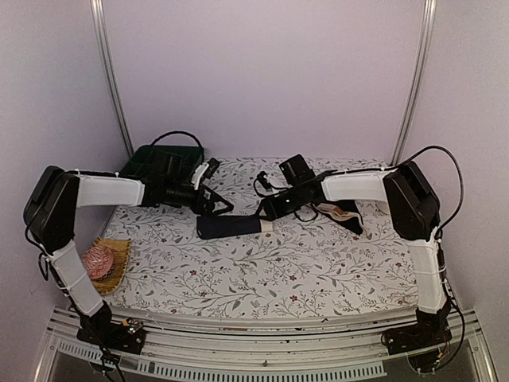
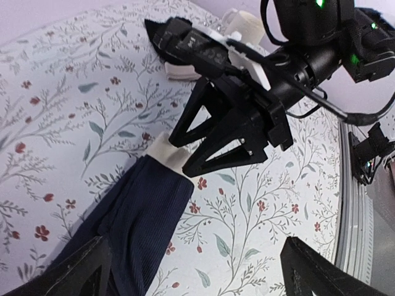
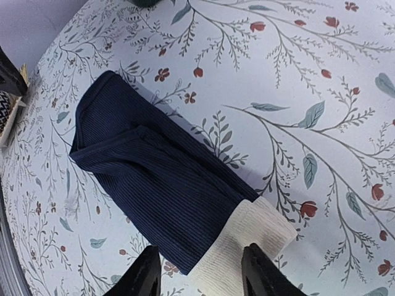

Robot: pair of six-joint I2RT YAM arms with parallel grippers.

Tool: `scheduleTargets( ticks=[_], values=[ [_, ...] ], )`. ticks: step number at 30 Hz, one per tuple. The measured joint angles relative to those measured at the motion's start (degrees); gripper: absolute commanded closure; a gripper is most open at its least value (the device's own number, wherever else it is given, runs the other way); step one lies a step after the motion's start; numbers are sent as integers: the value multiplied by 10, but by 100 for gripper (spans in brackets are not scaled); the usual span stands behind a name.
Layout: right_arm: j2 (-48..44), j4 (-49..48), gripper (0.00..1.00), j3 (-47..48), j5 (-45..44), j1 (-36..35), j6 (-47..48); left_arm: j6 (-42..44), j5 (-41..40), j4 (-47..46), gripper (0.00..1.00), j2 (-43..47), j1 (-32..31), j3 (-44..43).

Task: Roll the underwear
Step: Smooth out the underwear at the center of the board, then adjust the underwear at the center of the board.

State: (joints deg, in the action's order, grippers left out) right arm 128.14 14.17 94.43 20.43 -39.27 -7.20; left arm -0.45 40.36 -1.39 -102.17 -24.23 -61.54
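Observation:
A dark navy underwear (image 1: 229,226) with a white waistband (image 1: 267,226) lies folded into a long strip on the floral cloth. My left gripper (image 1: 211,207) is open at its left end; in the left wrist view (image 2: 197,274) one finger (image 2: 80,271) is over the navy fabric (image 2: 136,228) and the other is over bare cloth. My right gripper (image 1: 272,210) is open just above the waistband end. In the right wrist view (image 3: 202,277) its fingers stand on either side of the white band (image 3: 253,240), with the navy part (image 3: 154,166) beyond.
More underwear, black and cream-beige with a brownish band (image 1: 342,215), lies under the right forearm. A dark green tray (image 1: 151,159) stands at the back left. A pink knitted ball (image 1: 99,261) sits in a woven basket (image 1: 119,253) at the left edge.

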Motion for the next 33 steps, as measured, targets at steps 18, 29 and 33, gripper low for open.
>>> scheduleTargets(
  ticks=[18, 29, 33],
  values=[
    [-85, 59, 1, -29, -294, -80, 68, -1, -14, -17, 2, 46, 102, 78],
    [-7, 112, 1, -9, -380, -82, 33, -7, -16, -57, 2, 73, 107, 95],
    [-7, 123, 1, -5, -412, -83, 26, -7, -16, -60, 2, 73, 110, 97]
  ],
)
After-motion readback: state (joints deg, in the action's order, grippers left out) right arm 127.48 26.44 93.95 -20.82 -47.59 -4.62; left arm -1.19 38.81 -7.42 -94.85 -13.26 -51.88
